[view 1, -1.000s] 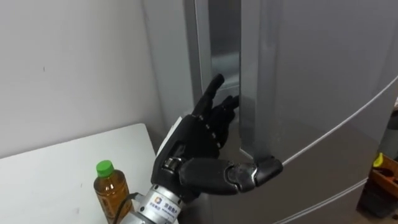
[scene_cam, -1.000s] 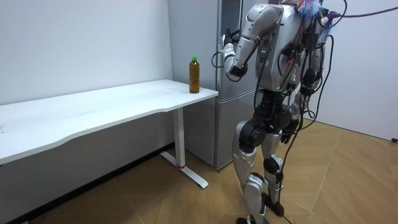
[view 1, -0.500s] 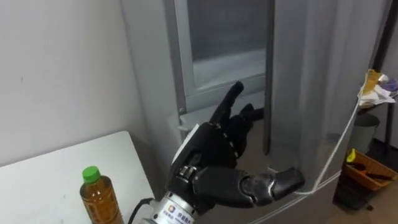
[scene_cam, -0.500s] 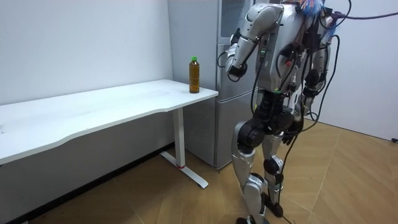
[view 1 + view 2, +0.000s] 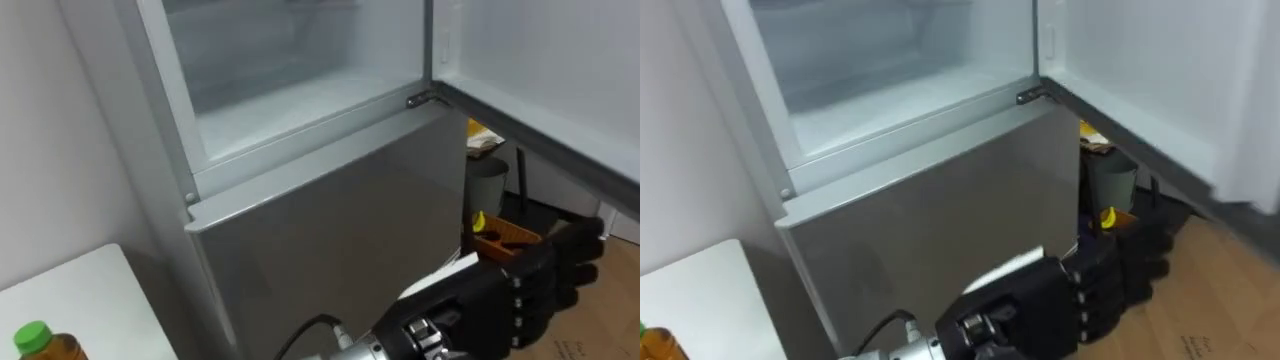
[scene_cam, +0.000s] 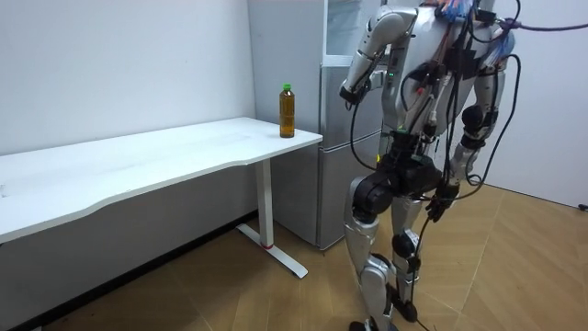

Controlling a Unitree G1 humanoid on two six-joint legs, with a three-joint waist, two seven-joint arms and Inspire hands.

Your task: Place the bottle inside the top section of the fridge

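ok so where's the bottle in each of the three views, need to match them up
Left eye view: the bottle is in the bottom-left corner, with its green cap and amber top showing.
Right eye view: only an amber sliver shows at the bottom-left edge.
Room view: it stands upright near the centre.
Shared landmark: the white table; the bottle stands on its end next to the fridge.

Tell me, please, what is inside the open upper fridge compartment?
The upper compartment shows a bare pale floor and back wall, nothing standing there. Its higher part lies beyond the view's top edge. The bottle stands outside, on the table.
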